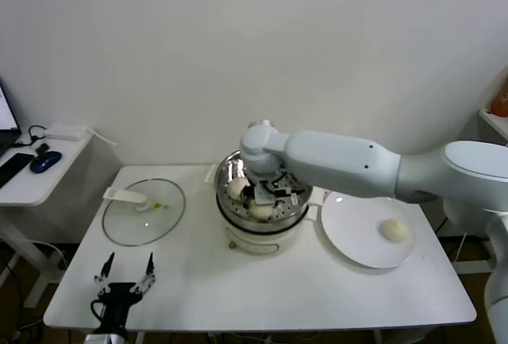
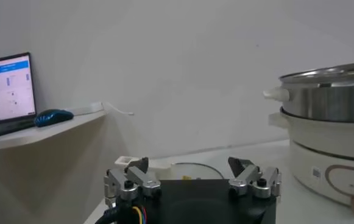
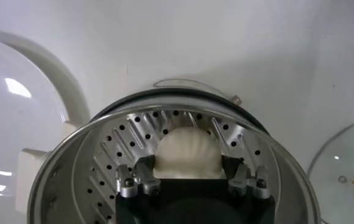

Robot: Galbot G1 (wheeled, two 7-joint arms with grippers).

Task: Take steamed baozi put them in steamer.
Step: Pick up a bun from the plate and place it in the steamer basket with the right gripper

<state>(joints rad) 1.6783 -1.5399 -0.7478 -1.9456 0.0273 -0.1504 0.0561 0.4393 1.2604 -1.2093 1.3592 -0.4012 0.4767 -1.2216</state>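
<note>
R gripper (image 3: 189, 179) was down inside steamer (image 1: 230, 171), mid-table, jaws pinching a baozi (image 3: 186, 152) by its sides. Buns looked soft, light, easily dented: grip gently. One baozi (image 1: 395, 230) remained on plate (image 1: 349, 237), right side. L gripper (image 1: 125, 275) idle, spread, front-left edge.

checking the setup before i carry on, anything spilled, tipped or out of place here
Nothing stands out. The steamer sits upright, its glass lid lies flat on the table, one baozi waits on the white plate, and nothing is spilled.
</note>
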